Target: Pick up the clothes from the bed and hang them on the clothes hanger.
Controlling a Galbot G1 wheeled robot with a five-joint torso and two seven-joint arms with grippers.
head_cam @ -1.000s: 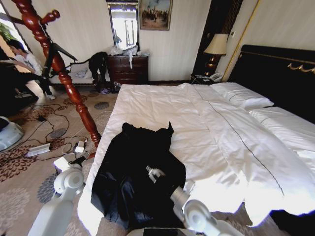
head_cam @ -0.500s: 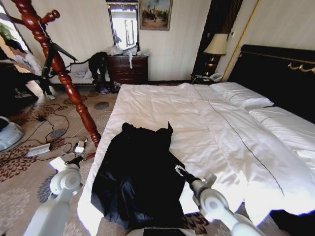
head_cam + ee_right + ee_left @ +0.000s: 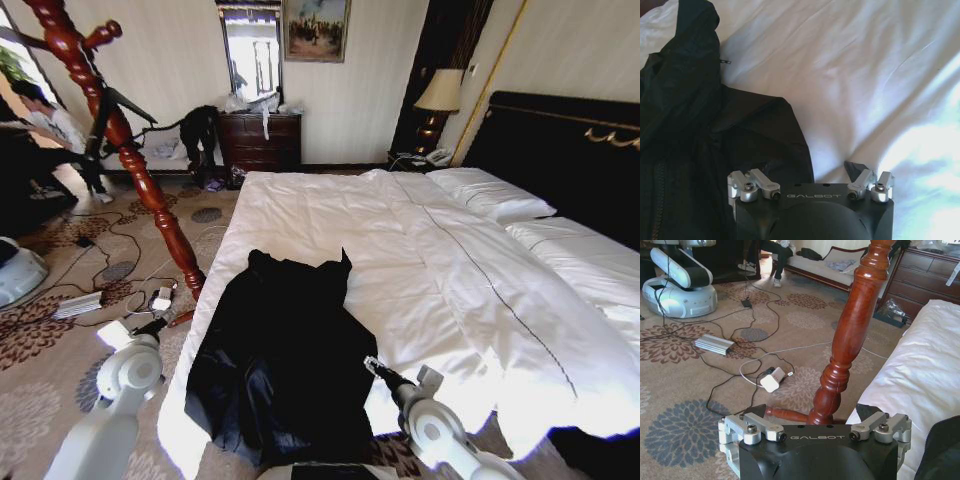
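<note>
Broadly, bed takes up the right and centre of the head view, white linen creased, black headboard along the right. Clothes hanger, red-brown turned pole, stands on the carpet just off the bed's left edge, leaning across the upper left of the head view; its lower shaft and base fill the middle of the left wrist view. Clothes, one black coat, lie flat on the near left part of the bed, long axis running from the collar end farther up the bed down to the hem at the near edge, where the fabric hangs slightly over. Key relation: the coat lies between the two arms, and its right edge sits just to the left of the right gripper, so the right arm is plainly the nearer one. Right wrist view confirms: right gripper hovers at the coat's border, one finger over black fabric, the other over white sheet, fingers spread apart, holding nothing. Left gripper is held above bed height beside the bed's left edge, over the carpet, aimed toward the stand's foot; its fingers look spread apart and empty, though the tips are hard to make out.
</note>
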